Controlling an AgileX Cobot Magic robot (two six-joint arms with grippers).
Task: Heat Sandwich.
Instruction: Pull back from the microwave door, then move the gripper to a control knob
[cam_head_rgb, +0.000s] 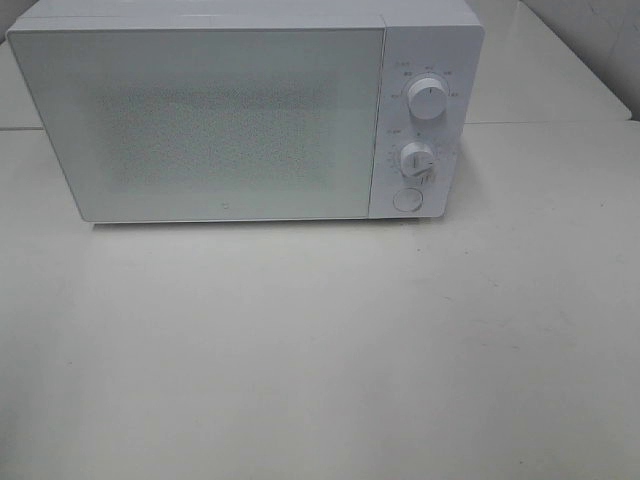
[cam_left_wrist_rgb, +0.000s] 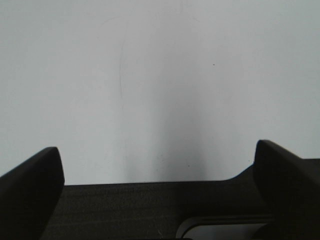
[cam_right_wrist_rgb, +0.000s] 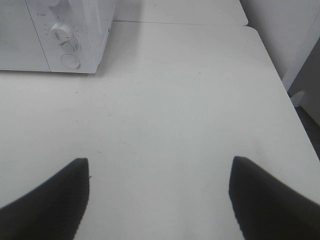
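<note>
The sandwich is out of view in all three views. A white microwave (cam_head_rgb: 200, 110) stands at the back of the white table (cam_head_rgb: 320, 360) with its door shut; its front corner with the controls also shows in the right wrist view (cam_right_wrist_rgb: 65, 30). Neither arm appears in the exterior high view. My left gripper (cam_left_wrist_rgb: 157, 147) is open over bare white surface, with nothing between its dark fingers (cam_left_wrist_rgb: 35, 175). My right gripper (cam_right_wrist_rgb: 159, 161) is open too, above the table to the right of the microwave, and holds nothing.
The microwave's panel carries an upper knob (cam_head_rgb: 427, 97), a lower knob (cam_head_rgb: 416, 160) and a round button (cam_head_rgb: 407, 199). The table's right edge (cam_right_wrist_rgb: 280, 85) runs beside a white wall and a dark floor gap.
</note>
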